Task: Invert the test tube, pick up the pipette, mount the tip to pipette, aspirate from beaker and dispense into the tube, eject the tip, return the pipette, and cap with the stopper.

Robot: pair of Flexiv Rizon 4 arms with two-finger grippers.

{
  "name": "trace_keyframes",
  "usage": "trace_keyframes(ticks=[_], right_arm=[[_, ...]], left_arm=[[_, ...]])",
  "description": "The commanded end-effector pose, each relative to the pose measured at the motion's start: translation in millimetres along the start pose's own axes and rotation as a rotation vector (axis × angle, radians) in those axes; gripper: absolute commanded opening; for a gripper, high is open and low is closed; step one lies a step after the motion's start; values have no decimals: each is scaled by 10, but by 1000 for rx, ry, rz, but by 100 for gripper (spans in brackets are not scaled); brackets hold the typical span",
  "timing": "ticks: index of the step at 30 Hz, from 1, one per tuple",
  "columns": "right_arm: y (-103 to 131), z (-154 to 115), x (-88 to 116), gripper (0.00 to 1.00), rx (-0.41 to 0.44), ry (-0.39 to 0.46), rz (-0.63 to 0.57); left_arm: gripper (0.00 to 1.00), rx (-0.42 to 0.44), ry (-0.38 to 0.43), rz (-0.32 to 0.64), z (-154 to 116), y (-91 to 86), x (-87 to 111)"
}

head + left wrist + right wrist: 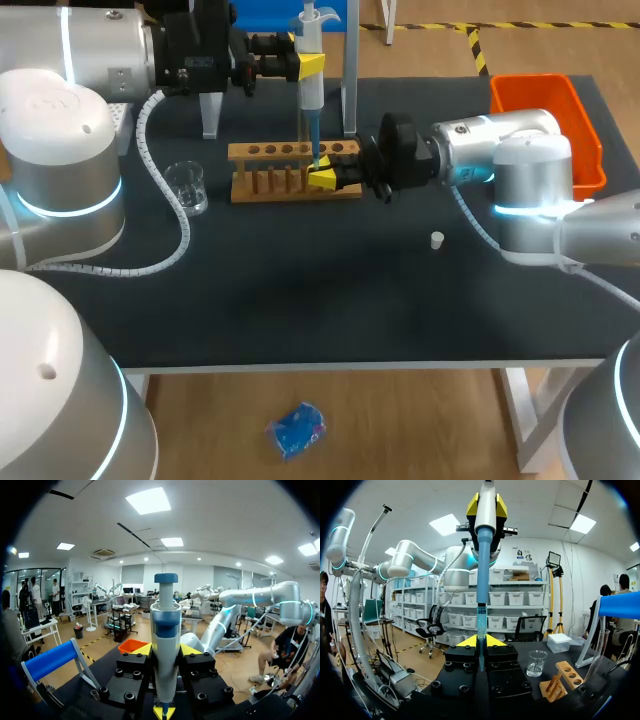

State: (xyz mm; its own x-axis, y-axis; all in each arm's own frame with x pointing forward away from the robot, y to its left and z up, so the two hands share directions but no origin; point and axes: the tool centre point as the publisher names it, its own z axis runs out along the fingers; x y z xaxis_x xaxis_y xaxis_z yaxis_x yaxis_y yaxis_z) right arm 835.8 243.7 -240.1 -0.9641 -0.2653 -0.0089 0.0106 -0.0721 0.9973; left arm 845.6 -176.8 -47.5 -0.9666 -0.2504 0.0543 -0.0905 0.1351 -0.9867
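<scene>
Your left end effector (pixel 311 66) is clamping the pipette (pixel 166 630) by its barrel, one yellow finger on each side, and is holding it upright above the rack. The blue lower end is pointing straight down into the mouth of the clear pipette tip. Your right end effector (pixel 322 179) is gripping that tip from two sides, mouth up. It is holding the tip close by the right end of the wooden rack (pixel 270 152), and whether tip and rack are touching cannot be made out.

By the look of it you are mounting the tip on the pipette. No liquid seems to be showing in the test tube.

To do this step well, hold the tip centred on the pipette's end so it is seating straight. Hold the right arm dead still, since any sideways drift will be bending the tip on the pipette's end. Seat the tip firmly, then open the right gripper to release it before moving sideways.

The beaker (pixel 187 185) is standing well to the left of the rack. The white stopper (pixel 437 240) is waiting on the bench (pixel 330 300) under your right arm.
</scene>
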Motion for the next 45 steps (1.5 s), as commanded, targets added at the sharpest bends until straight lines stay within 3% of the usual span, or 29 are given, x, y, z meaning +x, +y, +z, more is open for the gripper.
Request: trace_keyframes(ticks=[1, 13, 22, 27, 28, 29, 39, 45], right_arm=[[85, 1, -14, 0, 0, 3, 0], [112, -13, 17, 0, 6, -107, -21], [156, -28, 34, 0, 54, -278, -48], [158, -46, 30, 0, 59, -319, -43], [158, -46, 29, 18, 59, -319, -42], [160, -46, 30, 100, 63, -322, -46], [182, -38, 65, 100, 46, -306, -44], [165, -103, 121, 100, 48, -242, -57]], left_arm=[[0, -5, 5, -2, -10, 76, -1], [0, -5, 5, -2, -10, 76, -1], [0, -5, 5, -2, -10, 76, -1], [0, -5, 5, -2, -10, 76, -1], [0, -5, 5, -2, -10, 76, -1], [0, -5, 5, -2, -10, 76, -1], [0, -5, 5, -2, -10, 76, -1], [0, -5, 5, -2, -10, 76, -1]])
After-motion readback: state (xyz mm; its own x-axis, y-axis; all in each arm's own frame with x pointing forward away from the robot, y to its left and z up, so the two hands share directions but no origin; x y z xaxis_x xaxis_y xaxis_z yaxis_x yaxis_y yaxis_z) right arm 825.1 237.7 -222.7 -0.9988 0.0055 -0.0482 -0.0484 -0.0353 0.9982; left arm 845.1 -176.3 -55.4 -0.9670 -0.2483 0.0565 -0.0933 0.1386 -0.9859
